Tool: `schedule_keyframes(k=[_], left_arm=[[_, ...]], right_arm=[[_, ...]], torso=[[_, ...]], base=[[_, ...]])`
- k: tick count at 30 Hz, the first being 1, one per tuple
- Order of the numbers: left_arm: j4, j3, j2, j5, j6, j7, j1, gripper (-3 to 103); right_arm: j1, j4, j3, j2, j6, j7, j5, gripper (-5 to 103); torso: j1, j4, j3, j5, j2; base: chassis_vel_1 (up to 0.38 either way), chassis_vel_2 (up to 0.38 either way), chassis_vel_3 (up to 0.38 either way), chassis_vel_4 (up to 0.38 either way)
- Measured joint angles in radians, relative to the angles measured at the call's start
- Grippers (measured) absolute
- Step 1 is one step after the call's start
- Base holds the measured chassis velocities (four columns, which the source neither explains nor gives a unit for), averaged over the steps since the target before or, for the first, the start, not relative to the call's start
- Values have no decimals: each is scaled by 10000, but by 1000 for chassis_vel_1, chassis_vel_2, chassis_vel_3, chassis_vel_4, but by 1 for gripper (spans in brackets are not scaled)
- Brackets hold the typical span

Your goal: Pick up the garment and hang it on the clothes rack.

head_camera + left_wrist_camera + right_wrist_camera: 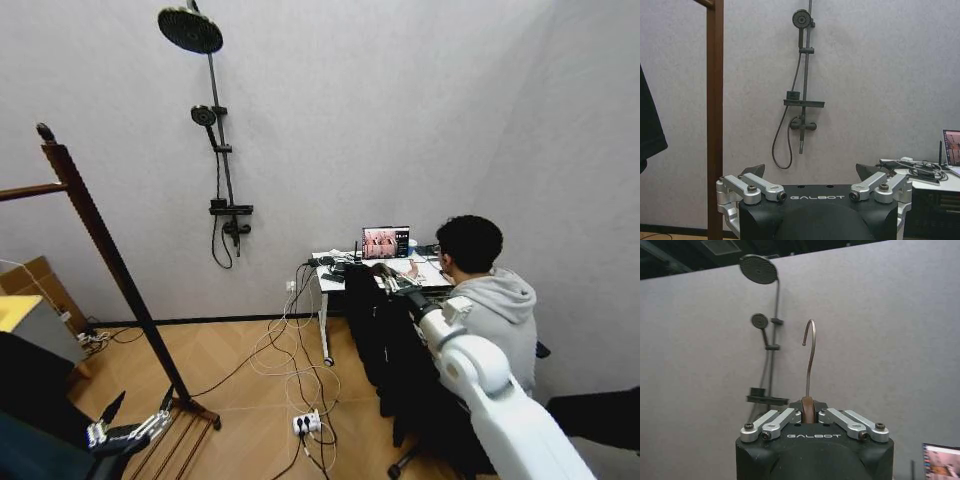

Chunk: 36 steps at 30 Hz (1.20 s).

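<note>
Right pincer clamped on the hanger neck, fingers together around it; metal hook stands upright above the fingers, free, touching nothing; in the head view the right arm reaches far-right and the garment hangs black and long below the right pincer, just near of the white table, beside a seated person in a grey hoodie; garment bottom is clear of the wood floor. Left pincer low at near-left, fingers apart, holding nothing; from the left wrist its pincer is spread wide, facing the wall. Rack stands left, well apart from the garment; knob-topped post leans across the frame, rail off to the left edge; rack post is close beside the left pincer. Shower fitting on the far wall between rack and table.
</note>
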Motion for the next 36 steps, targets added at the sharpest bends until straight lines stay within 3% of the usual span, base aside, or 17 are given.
schedule_keyframes(k=[4, 6, 12, 17, 27, 36], left_arm=[[0, 0, 0, 0, 0, 0, 0, 100], [0, 0, 0, 0, 0, 1, 0, 100], [0, 0, 0, 0, 0, 0, 0, 100], [0, 0, 0, 0, 0, 0, 0, 100], [0, 0, 0, 0, 0, 0, 0, 100], [0, 0, 0, 0, 0, -1, 0, 100]], right_arm=[[466, 130, -442, -327, -124, -113, 533, 9], [1513, -467, -1006, -515, -122, -198, 633, 9], [3538, -1955, -2062, -422, -37, -242, 979, 9], [4341, -2293, -2579, -202, -276, -5, 1463, 9], [4318, -2030, -2355, -6, -684, 249, 1513, 9], [3724, -1858, -1459, -238, -632, -388, 1450, 9]], torso=[[0, -1, 1, 1, 0], [1, 1, 3, 2, -1], [4, 3, 4, 2, -3], [4, 5, 3, 0, -3], [3, 1, 3, 1, -3], [3, -3, 3, 3, -3]], base=[[0, 0, 0, 0], [0, 0, 0, 0], [0, 0, 0, 0], [20, 23, 42, 17], [71, 63, 74, 64], [99, 92, 107, 101]])
